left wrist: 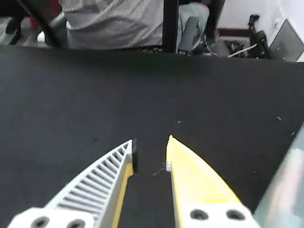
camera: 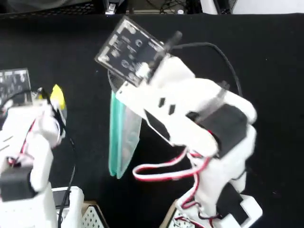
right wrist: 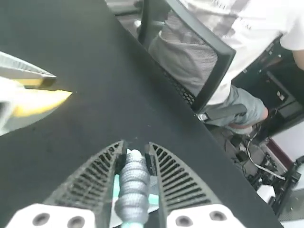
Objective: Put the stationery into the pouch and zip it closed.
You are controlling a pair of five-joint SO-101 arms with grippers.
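A clear pouch with teal edges (camera: 123,137) hangs upright above the black table (camera: 266,71), held from its top end. My right gripper (right wrist: 135,148) is shut on a grey ribbed pull (right wrist: 134,185) at the pouch's top, with teal showing just beneath it. In the high view that arm's wrist and its camera board (camera: 130,52) cover the grip. My left gripper (left wrist: 151,147) stands open low over bare table, left of the pouch, with nothing between its white and yellow fingers. Its yellow fingertip (camera: 57,97) shows in the high view. The pouch's edge (left wrist: 285,190) lies close beside it.
Beyond the table's far edge (left wrist: 142,50) stands a mesh office chair (right wrist: 190,57) with a seated person. Both arm bases (camera: 71,209) and red-white cables (camera: 161,171) crowd the near edge. Bare table (camera: 285,118) lies to the right.
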